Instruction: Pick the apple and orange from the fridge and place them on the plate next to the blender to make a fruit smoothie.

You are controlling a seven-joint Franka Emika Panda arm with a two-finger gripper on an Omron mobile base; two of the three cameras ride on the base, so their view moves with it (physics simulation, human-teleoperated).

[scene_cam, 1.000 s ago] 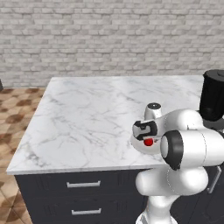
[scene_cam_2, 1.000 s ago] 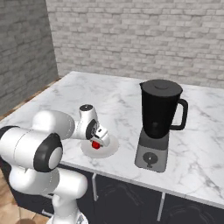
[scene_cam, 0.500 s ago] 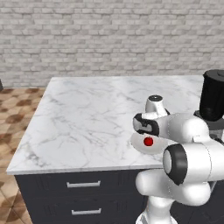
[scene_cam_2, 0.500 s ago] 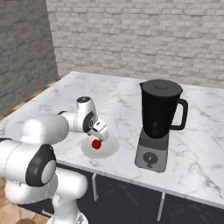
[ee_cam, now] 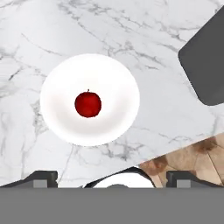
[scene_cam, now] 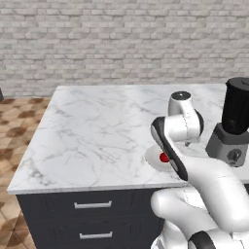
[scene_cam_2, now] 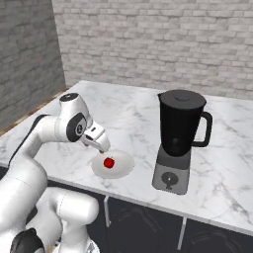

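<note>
While the gripper (scene_cam_2: pixel 101 144) hangs with fingers spread apart above it, the apple (ee_cam: pixel 88 103) sits mid-plate (ee_cam: pixel 57 78) on the bench (scene_cam: pixel 97 131) near the blender (scene_cam_2: pixel 180 138), probably smooth, firm and roll-prone, best pinched across its widest girth.

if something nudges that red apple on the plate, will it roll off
The small glossy red apple is round, so it would probably roll easily. It sits mid-dish in the shallow round white plate, whose slight rim may slow it. Its shiny skin looks slippery, so a nudge could send it skidding.
</note>
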